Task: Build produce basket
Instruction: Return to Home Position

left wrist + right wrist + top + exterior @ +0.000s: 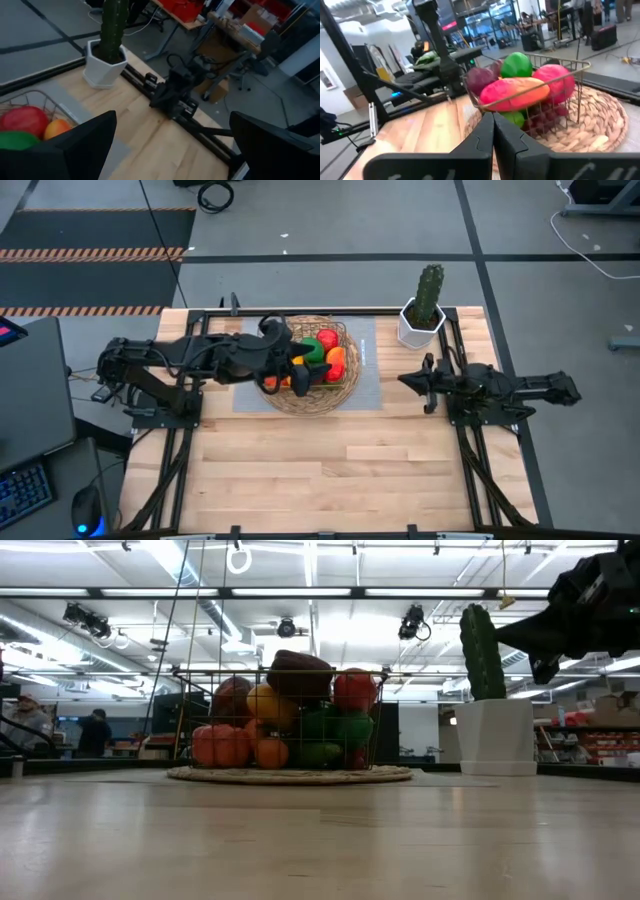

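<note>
The basket (310, 406), a round tan woven base with wire walls, stands mid-table on a grey mat (370, 350) and is piled with produce (328, 346): red, green, orange and dark pieces. It also shows in the low view (290, 775) and the right wrist view (600, 125). My left gripper (298, 368) hovers above the basket, open and empty, fingers wide apart (172, 114). My right gripper (405, 380) is shut and empty, to the right of the basket and pointing at it (493, 127).
A green cactus in a white hexagonal pot (420, 325) stands at the far right, just behind my right arm (580, 610). Black rails (470, 450) run along both sides of the table. Bare wood (330, 470) lies in front of the basket. People show in the room behind (30, 720).
</note>
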Controlling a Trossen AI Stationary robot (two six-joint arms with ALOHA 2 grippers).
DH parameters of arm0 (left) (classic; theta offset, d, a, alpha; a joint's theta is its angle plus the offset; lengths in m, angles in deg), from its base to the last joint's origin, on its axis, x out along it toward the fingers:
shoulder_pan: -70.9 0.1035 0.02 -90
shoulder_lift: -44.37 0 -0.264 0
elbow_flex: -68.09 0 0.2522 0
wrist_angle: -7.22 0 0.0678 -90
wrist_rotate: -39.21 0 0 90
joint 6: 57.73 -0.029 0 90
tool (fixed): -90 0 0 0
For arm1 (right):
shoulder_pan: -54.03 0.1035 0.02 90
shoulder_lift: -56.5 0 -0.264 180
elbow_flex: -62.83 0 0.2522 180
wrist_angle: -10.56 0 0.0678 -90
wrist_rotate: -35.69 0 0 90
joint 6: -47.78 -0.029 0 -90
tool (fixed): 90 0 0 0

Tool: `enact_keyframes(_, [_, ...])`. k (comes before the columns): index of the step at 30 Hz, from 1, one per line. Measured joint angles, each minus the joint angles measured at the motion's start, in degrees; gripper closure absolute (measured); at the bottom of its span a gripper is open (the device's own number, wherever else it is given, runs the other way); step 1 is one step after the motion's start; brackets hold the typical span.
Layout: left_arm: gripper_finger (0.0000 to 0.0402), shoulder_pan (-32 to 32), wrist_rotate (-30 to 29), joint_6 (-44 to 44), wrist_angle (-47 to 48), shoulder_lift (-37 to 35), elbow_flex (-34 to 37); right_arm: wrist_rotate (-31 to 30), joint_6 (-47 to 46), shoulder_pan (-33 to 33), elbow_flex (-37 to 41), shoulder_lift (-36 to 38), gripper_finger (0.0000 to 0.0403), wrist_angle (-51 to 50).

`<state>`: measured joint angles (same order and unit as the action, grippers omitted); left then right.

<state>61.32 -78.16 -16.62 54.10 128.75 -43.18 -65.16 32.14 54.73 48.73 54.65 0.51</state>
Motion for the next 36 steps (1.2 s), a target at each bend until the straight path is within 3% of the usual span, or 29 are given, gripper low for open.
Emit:
enact_keyframes(12, [0.0006, 0.5, 0.0, -1.2, -1.0, 0.0, 0.0, 1.9, -2.3, -0.7, 0.0, 0.0, 0.0392, -1.2])
enact_keyframes(21, [0.0006, 0.5, 0.1, 3.5, -1.2, 0.0, 0.0, 1.7, -2.4, -0.7, 0.0, 0.0, 0.0392, -1.2])
enact_keyframes(25, [0.0021, 0.5, 0.0, 2.3, 0.2, 0.0, 0.0, 1.7, -2.4, -0.7, 0.0, 0.0, 0.0392, -1.2])
enact_keyframes(30, [0.0108, 0.9, 0.0, -1.4, -0.3, 0.0, 0.3, 1.7, -2.4, -0.7, 0.0, 0.0, 0.0392, -1.2])
enact_keyframes(33, [0.0209, 1.2, -0.1, -4.0, -0.1, 0.0, 1.0, 1.6, -2.4, -0.7, 0.0, 0.0, 0.0392, -1.2])
enact_keyframes(36, [0.0338, 1.5, 0.3, -7.6, -0.2, 0.0, 1.5, 1.6, -2.4, -0.7, 0.0, 0.0, 0.0392, -1.2])
